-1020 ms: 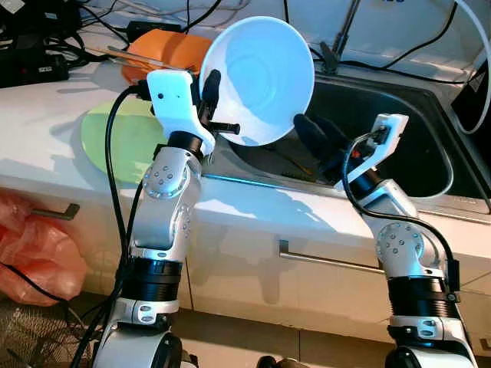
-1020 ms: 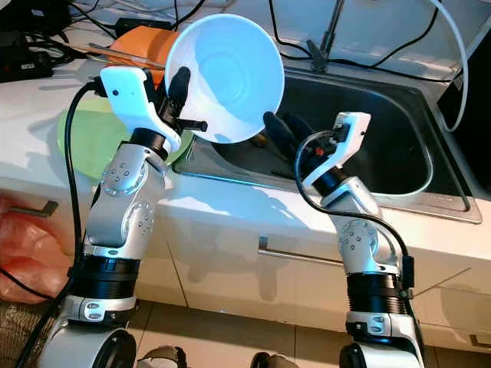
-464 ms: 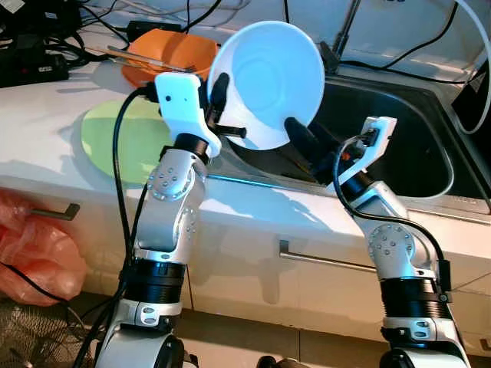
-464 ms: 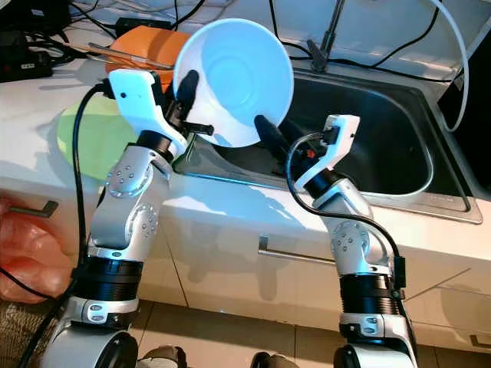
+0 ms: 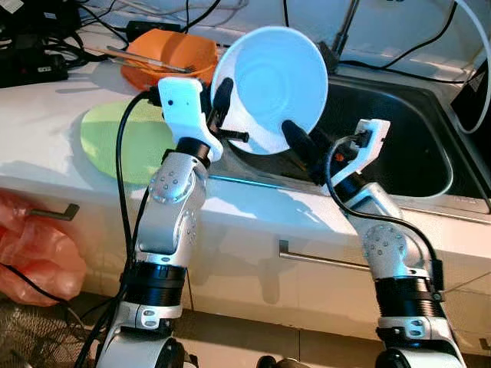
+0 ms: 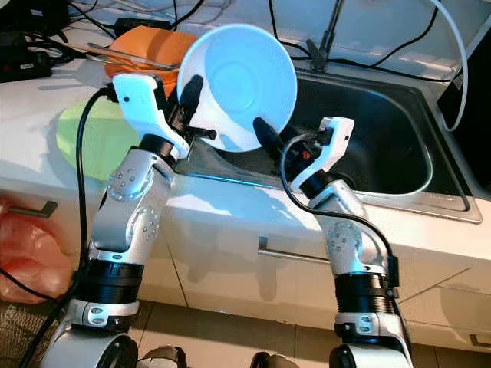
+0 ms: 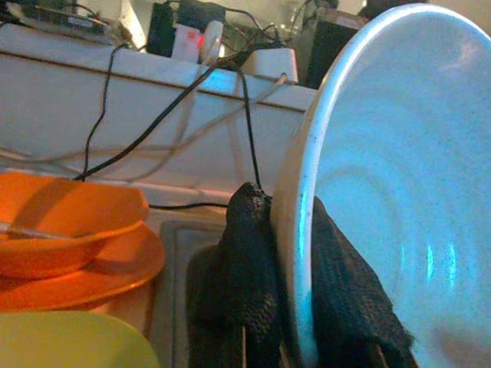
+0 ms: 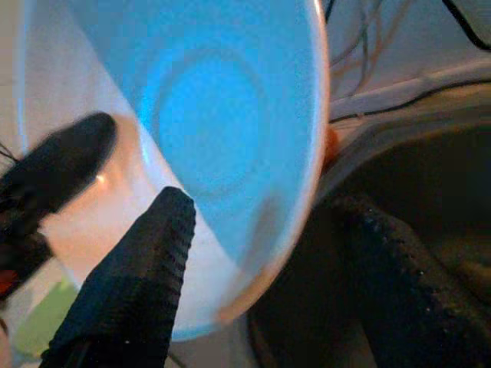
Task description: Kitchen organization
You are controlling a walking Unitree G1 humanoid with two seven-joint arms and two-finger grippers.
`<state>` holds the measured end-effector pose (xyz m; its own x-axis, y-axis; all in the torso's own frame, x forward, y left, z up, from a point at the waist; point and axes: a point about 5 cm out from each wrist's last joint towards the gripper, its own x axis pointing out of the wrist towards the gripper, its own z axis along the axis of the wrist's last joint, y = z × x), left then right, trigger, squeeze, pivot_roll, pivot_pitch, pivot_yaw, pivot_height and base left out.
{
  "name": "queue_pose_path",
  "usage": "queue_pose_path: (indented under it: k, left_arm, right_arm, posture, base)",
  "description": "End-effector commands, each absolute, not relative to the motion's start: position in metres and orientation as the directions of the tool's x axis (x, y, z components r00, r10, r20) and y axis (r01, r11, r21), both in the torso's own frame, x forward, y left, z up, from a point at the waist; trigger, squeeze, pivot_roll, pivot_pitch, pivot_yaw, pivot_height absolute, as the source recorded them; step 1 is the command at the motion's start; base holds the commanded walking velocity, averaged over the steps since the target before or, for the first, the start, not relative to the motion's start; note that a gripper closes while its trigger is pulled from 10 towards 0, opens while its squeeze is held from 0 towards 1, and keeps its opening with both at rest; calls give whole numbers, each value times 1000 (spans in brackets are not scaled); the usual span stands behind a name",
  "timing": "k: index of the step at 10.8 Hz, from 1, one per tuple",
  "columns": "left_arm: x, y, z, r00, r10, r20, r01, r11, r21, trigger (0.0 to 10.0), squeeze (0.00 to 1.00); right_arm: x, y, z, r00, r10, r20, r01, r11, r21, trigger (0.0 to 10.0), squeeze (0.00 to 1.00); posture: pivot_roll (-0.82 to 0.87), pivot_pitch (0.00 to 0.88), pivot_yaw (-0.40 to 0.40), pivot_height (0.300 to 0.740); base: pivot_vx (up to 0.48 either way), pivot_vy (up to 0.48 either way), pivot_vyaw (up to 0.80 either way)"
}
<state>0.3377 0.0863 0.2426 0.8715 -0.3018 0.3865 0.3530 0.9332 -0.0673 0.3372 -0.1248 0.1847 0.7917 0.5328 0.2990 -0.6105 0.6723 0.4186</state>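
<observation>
White table (image 5: 54,123): flat round lime-green plate (image 5: 123,138) just beside the left fingers (image 5: 222,96). Orange bowl on orange plate (image 5: 165,54) beyond them. Black cables (image 5: 46,42) farther off.

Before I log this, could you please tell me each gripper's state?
Left gripper: closed on the white bowl rim.
Right gripper: open, straddling the bowl's edge.

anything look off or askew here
The white bowl is tipped on edge above the sink, pinched at its rim by the left pincer. The right pincer straddles its lower rim, open.
</observation>
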Motion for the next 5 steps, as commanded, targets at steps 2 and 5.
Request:
queue_pose_path:
  k: [2, 5]
  left_arm:
    - [334, 78, 248, 848, -340, 407, 396, 917, -58, 10000, 0]
    - [334, 76, 245, 844, -357, 401, 405, 914, -37, 10000, 0]
  right_arm:
    - [341, -126, 189, 803, 511, 307, -596, 690, 411, 4549, 0]
    - [343, -123, 188, 814, 494, 305, -580, 694, 425, 0, 0]
  posture:
    - [126, 95, -77, 740]
    - [124, 87, -75, 740]
  base:
    - [0, 0, 0]
    - [0, 0, 0]
